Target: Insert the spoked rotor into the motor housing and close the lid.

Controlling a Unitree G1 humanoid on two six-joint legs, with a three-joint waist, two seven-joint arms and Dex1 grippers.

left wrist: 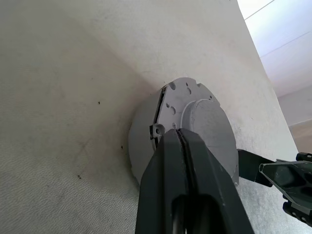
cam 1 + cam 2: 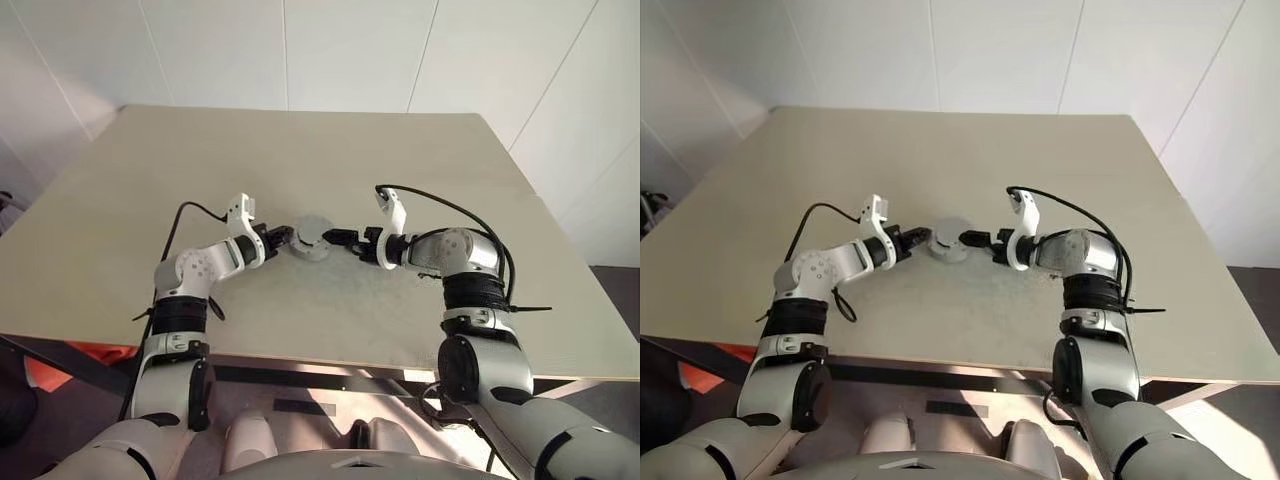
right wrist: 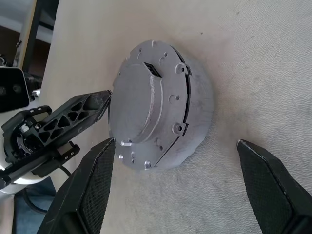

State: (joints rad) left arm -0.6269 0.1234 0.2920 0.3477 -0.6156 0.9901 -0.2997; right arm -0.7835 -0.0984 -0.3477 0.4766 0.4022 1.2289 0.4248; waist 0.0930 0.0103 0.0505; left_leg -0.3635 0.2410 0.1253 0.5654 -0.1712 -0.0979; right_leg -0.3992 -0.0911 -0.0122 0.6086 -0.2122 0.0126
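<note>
The round grey motor housing (image 2: pixel 313 240) sits mid-table with its lid (image 3: pixel 146 97) on top; a thin dark seam shows between the two. The spoked rotor is hidden. My left gripper (image 2: pixel 287 237) is shut, its joined fingertips (image 1: pixel 178 139) against the housing's left rim. From the right, my right gripper (image 2: pixel 331 237) stands open. Its two fingers (image 3: pixel 97 168) straddle the housing's right side without touching it. In the right wrist view the left gripper (image 3: pixel 73 117) points at the lid's edge.
The beige table (image 2: pixel 300 150) spreads wide on all sides of the housing, with white walls behind it. Its front edge (image 2: pixel 330 362) runs just before my arms. Below it at the left lies something orange (image 2: pixel 45 370).
</note>
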